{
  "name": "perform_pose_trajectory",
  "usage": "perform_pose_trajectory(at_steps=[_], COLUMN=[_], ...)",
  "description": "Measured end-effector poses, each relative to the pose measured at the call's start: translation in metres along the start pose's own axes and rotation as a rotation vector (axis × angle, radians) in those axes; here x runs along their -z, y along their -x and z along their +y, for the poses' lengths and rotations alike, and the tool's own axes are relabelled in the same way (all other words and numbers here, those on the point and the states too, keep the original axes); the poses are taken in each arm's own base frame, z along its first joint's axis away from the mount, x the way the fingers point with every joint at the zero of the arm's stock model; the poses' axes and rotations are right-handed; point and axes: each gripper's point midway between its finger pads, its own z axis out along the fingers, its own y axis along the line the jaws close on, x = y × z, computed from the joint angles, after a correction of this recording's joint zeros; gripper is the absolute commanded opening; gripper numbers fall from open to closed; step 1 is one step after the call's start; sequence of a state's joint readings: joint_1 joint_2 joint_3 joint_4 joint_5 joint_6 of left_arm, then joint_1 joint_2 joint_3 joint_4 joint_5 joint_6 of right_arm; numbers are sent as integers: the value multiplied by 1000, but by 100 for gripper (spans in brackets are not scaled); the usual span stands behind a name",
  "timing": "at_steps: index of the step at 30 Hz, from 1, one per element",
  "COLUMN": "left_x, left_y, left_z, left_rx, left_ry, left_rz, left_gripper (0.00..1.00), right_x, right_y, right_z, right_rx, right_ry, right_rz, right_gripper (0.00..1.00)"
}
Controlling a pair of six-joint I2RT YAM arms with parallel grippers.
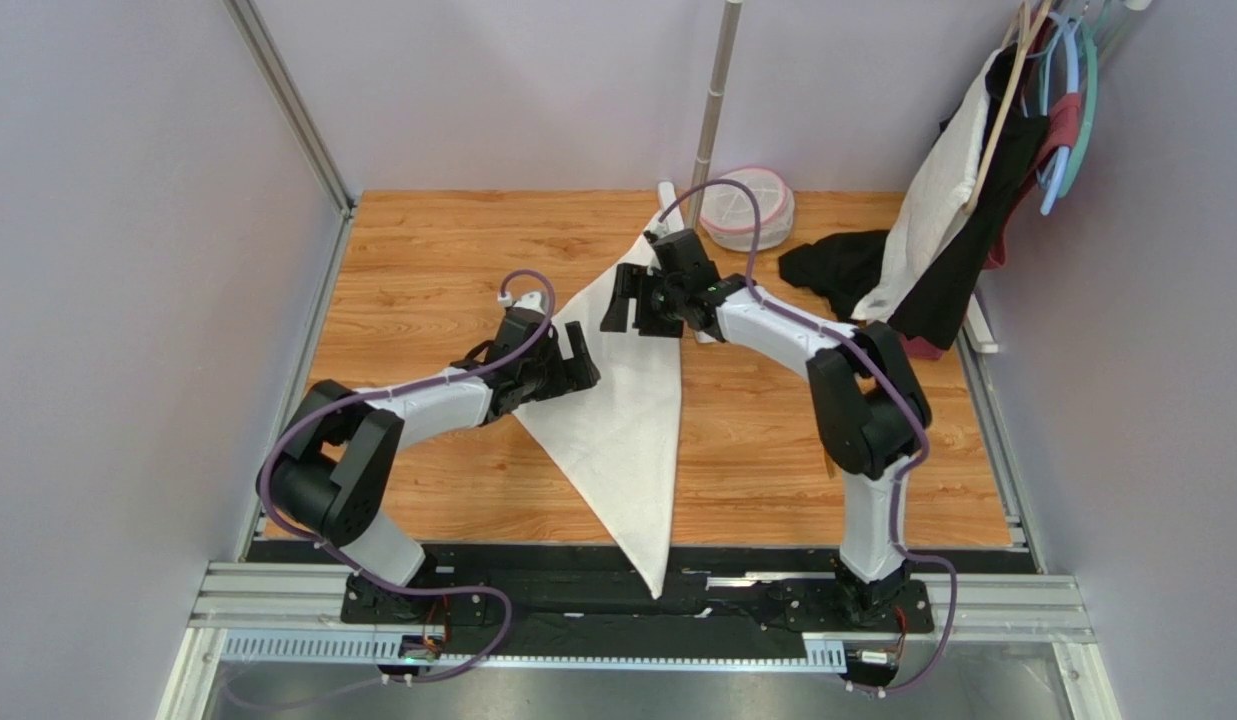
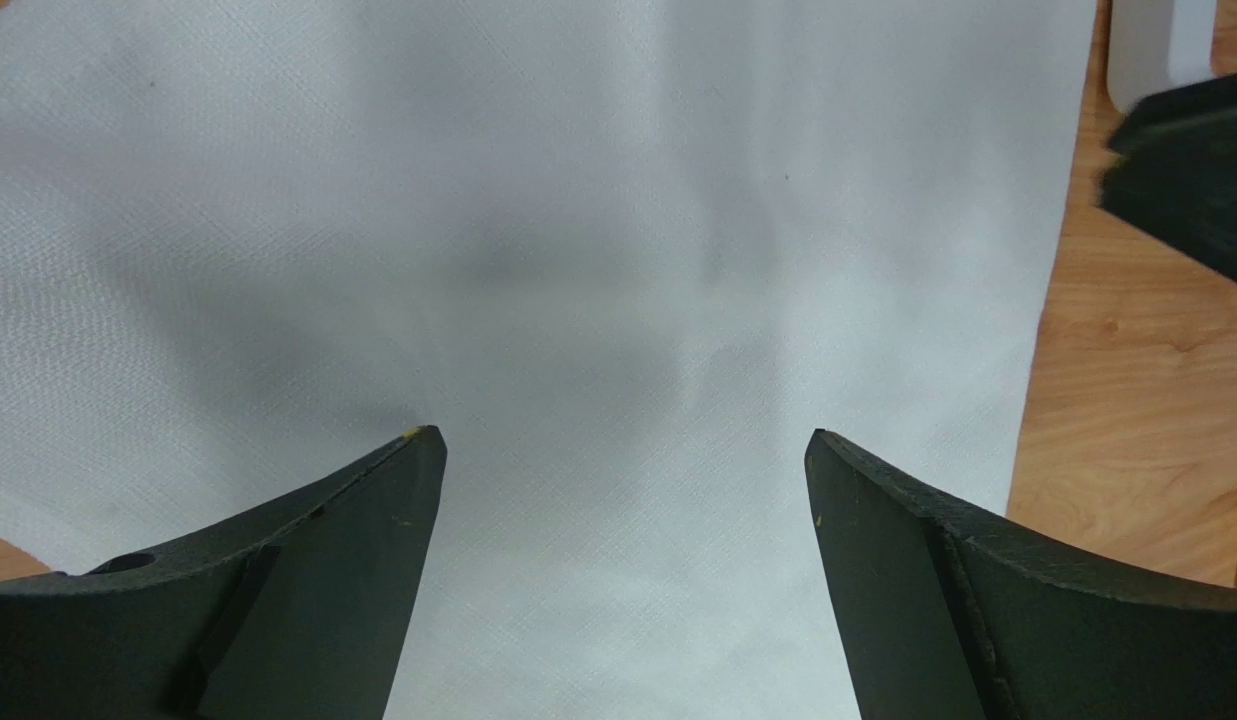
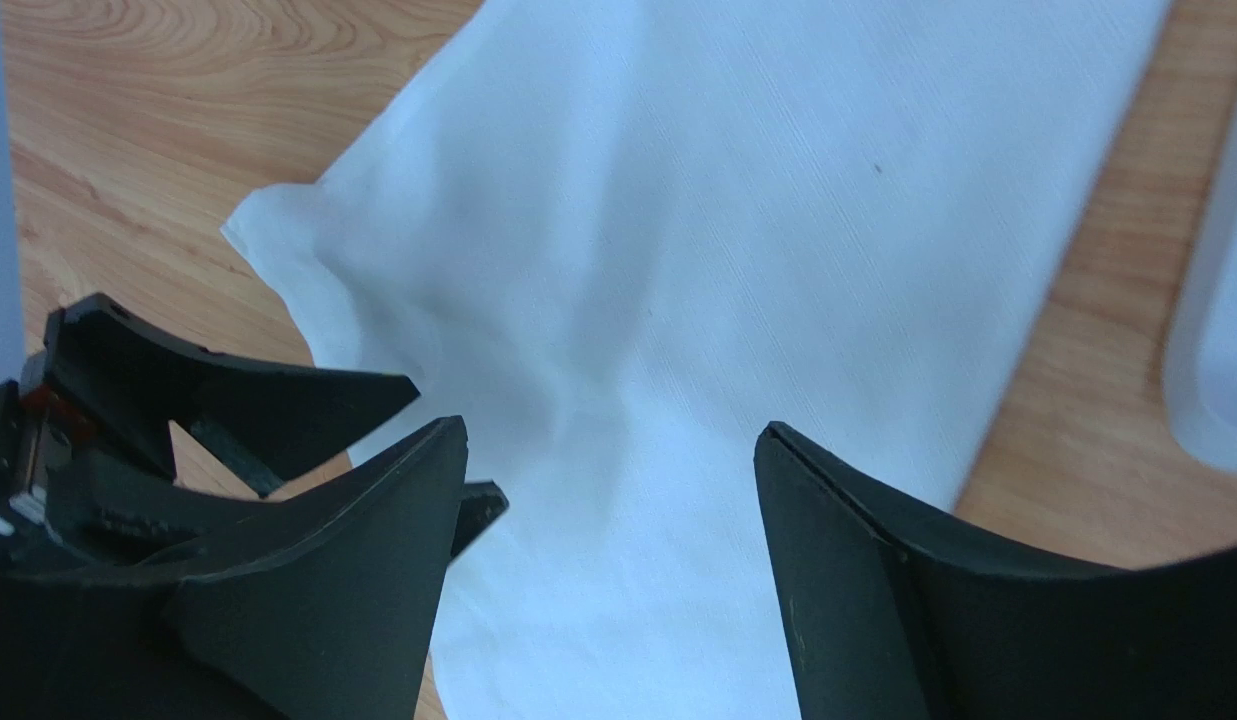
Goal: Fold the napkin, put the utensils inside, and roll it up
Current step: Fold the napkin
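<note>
Lying flat on the wooden table (image 1: pixel 414 270), the napkin (image 1: pixel 627 428) shows a smooth cream triangle, tip at six o'clock; left gripper (image 1: pixel 579 360) over its nine o'clock edge, jaws apart; right gripper (image 1: pixel 633 300) toward twelve, jaws apart too.

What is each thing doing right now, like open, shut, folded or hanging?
napkin: folded into a triangle, lying flat
left gripper: open, over the napkin
right gripper: open, over the napkin
black cloth: crumpled in a heap
white garment: hanging up

A round white bowl (image 1: pixel 774 219) sits on the wooden table (image 1: pixel 414 270). A black cloth (image 1: pixel 835 264) lies near it. Clothes (image 1: pixel 940 180) hang above.
</note>
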State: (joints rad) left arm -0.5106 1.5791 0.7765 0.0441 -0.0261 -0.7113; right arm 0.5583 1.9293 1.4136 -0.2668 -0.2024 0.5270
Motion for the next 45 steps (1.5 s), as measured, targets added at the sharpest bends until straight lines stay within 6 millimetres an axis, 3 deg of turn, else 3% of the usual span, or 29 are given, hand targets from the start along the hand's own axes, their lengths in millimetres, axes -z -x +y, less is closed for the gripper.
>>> perform_pose_trajectory(at_steps=[4, 7, 13, 17, 28, 34, 38, 45], left_x=[-3, -4, -1, 1, 2, 2, 7, 19], left_y=[6, -1, -2, -4, -4, -3, -3, 23], left_z=[-3, 3, 3, 4, 4, 4, 7, -4], left_rx=[29, 59, 104, 125, 142, 120, 105, 57], left_ry=[-21, -15, -36, -42, -55, -41, -25, -41], left_rz=[-45, -50, -75, -89, -105, -91, -83, -144], left_gripper=[99, 99, 99, 99, 99, 99, 99, 99], right_x=[-40, -65, -92, -100, -111, -107, -93, -84], right_y=[0, 0, -3, 9, 26, 26, 25, 35], right_z=[8, 14, 14, 10, 9, 29, 44, 73], right_rx=[-30, -51, -88, -112, -156, -116, -93, -74], right_ry=[61, 110, 122, 72, 32, 154, 215, 306], right_rz=[55, 89, 119, 96, 71, 94, 94, 70], right_gripper=[73, 73, 72, 72, 72, 72, 72, 72])
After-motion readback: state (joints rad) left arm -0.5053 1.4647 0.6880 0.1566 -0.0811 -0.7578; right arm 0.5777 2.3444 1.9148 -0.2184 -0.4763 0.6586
